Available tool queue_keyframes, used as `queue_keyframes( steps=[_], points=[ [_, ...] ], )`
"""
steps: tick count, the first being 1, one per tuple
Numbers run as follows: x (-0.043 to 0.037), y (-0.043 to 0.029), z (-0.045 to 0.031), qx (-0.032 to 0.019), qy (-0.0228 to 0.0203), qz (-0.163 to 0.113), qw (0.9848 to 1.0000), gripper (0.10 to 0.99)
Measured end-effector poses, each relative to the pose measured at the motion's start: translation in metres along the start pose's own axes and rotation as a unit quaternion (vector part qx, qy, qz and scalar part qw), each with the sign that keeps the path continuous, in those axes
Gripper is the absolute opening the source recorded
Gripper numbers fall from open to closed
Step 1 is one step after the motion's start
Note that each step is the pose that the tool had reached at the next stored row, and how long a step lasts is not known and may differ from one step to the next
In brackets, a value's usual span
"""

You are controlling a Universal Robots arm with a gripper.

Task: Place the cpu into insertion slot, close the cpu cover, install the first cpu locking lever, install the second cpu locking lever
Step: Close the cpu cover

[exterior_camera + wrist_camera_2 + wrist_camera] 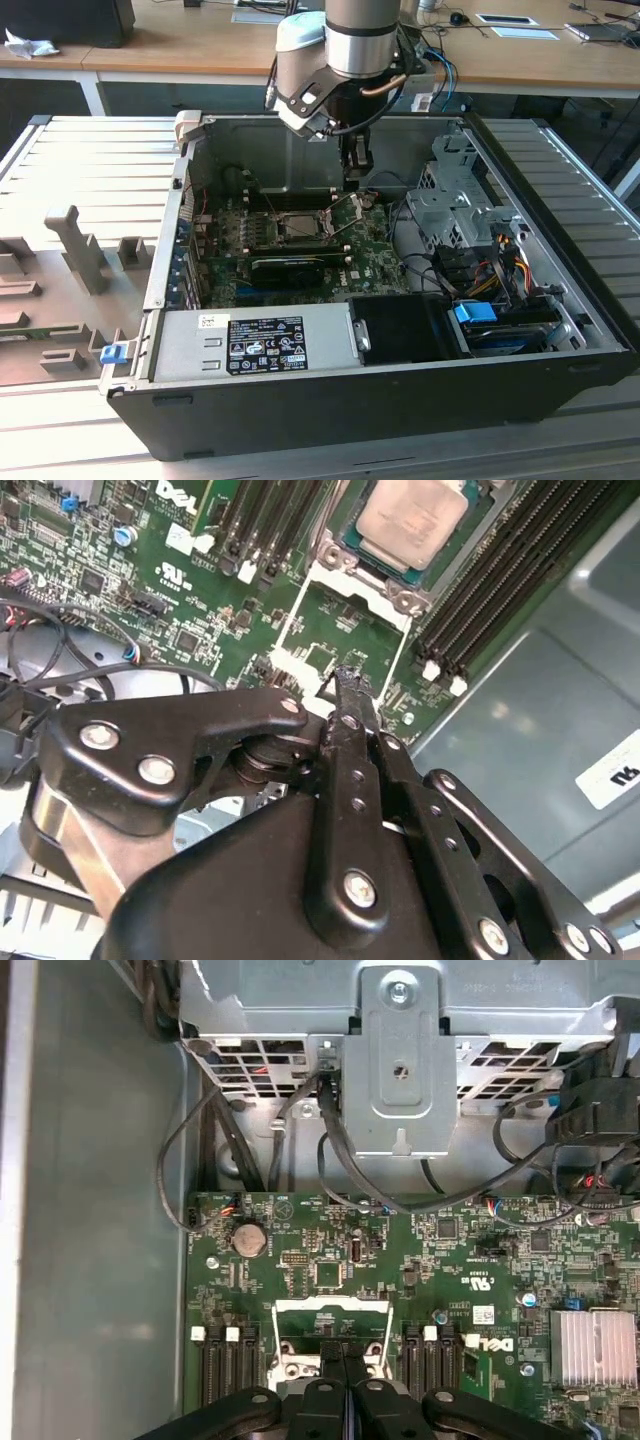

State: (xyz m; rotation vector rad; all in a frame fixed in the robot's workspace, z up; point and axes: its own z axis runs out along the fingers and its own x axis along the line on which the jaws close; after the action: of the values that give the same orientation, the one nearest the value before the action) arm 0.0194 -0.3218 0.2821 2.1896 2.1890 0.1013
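At the open thin silver-grey metal cpu cover [330, 1305], the black gripper [343, 1352] hangs pinched shut, empty.
It looks stiff, light; push its free edge.

Arm [360, 40] points straight down into the case, gripper [347, 683] closed tight

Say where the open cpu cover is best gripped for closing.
Probably the free edge of the cpu cover, opposite its hinge by the cpu, approached from the side where the gripper is. It is a thin frame with a cut-out centre, so only the rim offers a hold.
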Motion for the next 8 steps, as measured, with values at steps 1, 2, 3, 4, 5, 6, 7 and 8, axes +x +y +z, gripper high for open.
queue_keyframes(
  steps=[1, 2, 3, 4, 5, 6, 7, 8],
  points=[
    [-0.0003, -0.0001, 0.0005, 0.0000, 0.0000, 0.000, 1.0000, 0.106],
    [-0.0004, -0.0001, 0.0008, 0.0000, 0.0000, 0.000, 1.0000, 0.106],
    [-0.0004, 0.0008, 0.0018, 0.0000, 0.0000, 0.000, 1.0000, 0.106],
    [-0.0004, 0.0050, 0.0032, 0.0007, -0.0001, 0.000, 1.0000, 0.106],
    [-0.0004, 0.0094, 0.0047, 0.0021, -0.0001, 0.000, 1.0000, 0.106],
    [-0.0004, 0.0117, 0.0059, 0.0028, 0.0000, 0.000, 1.0000, 0.106],
    [-0.0005, 0.0180, 0.0105, 0.0037, 0.0000, 0.000, 1.0000, 0.106],
    [-0.0006, 0.0200, 0.0139, 0.0038, -0.0001, 0.000, 1.0000, 0.106]
  ],
)
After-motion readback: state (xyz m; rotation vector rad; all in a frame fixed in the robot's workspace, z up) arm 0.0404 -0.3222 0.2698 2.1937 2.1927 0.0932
